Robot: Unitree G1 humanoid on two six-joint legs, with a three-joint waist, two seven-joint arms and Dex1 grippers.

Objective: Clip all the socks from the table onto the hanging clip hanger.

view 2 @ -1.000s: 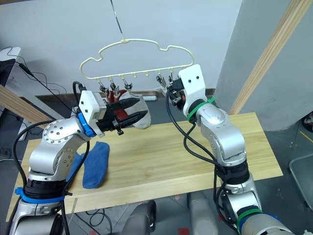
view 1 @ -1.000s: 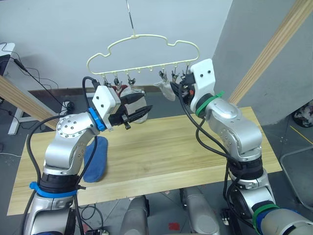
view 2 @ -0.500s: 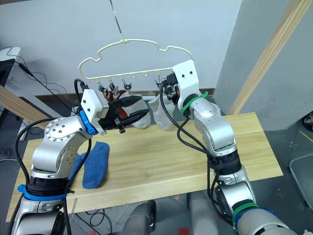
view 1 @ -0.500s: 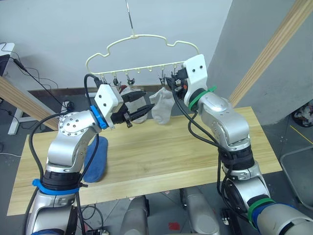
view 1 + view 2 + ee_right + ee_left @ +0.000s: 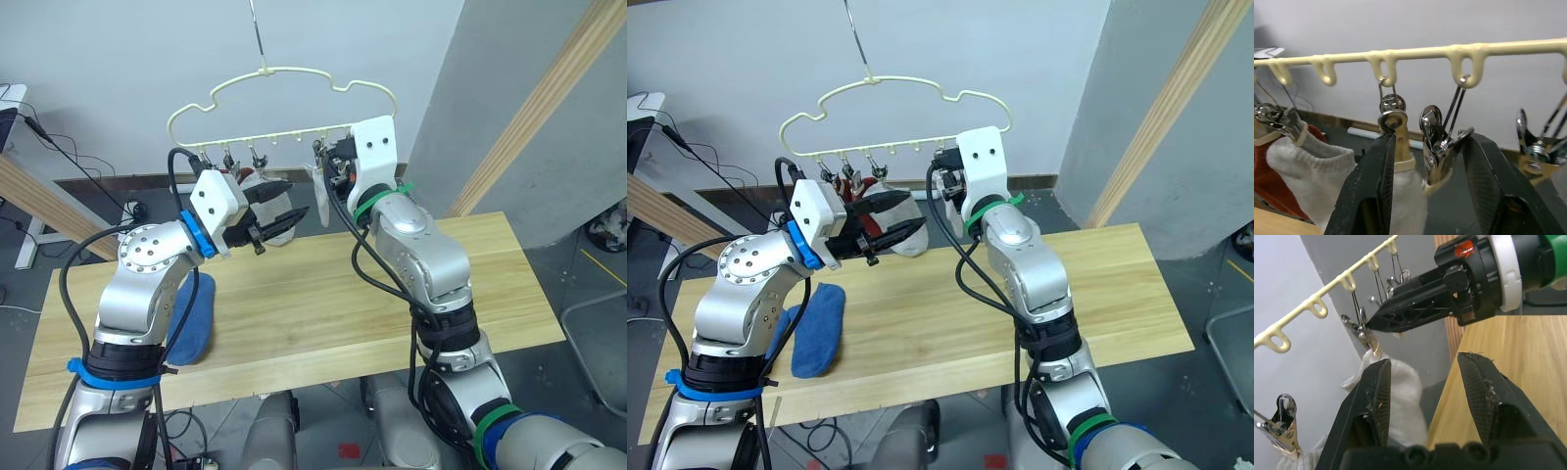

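Hanger: one; red and grey socks clipped, exact count unclear.
Table: two blue socks.
Left gripper: open, empty.
Right gripper: open, fingers either side of two clips.

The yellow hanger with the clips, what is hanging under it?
Under the clip hanger, a rust red sock and two light grey socks hang from silver clips. The fingers of the left arm cover the middle of one grey sock.

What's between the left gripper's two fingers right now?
In the left wrist view, the left gripper is open and a hanging light grey sock shows in the gap, with the table beyond.
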